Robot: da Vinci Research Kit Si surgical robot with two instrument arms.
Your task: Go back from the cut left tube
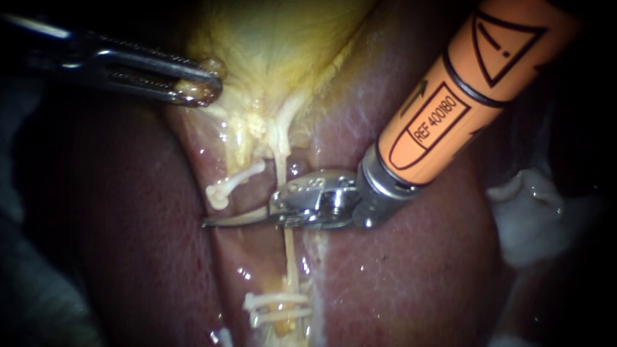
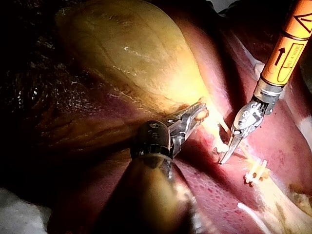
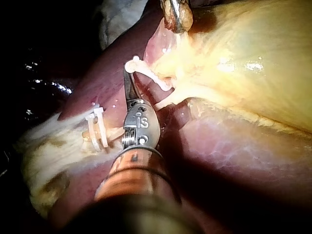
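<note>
Backing the right instrument point(image 1: 222, 222) away is the step in hand, judging from the task. Its orange shaft point(image 1: 463, 83) fills the upper right of the frame, nearest the camera. Its blades lie pressed together, hold nothing, and point toward the left at mid-height.

1. Thin tube point(image 1: 290, 250). It runs from the centre of the frame down to the lower centre, and the instrument's metal wrist lies across it. Whether the two touch cannot be told. A retreat that drags low instead of lifting first could snag or stretch this tube.

2. Cut left tube point(image 1: 234, 181). Its end sits just above the blades, left of centre, closed by a white clip with its knobbed end toward the lower left. It is apart from the blades. A sideways swing of the tip could catch it and tear it from its root.

3. Clips point(image 1: 277, 307). Two white clips cross the thin tube at the lower centre, well apart from the blades. The risk is low unless the retreat veers downward.

4. Liver point(image 1: 411, 257). Its wet surface lies under the blades, and a dipped tip could score it.

5. Left instrument point(image 1: 199, 87). At the upper left, its jaws are clenched on a fold of the gallbladder point(image 1: 270, 51). If that grasp slips, the tubes could shift onto the blades.
</note>
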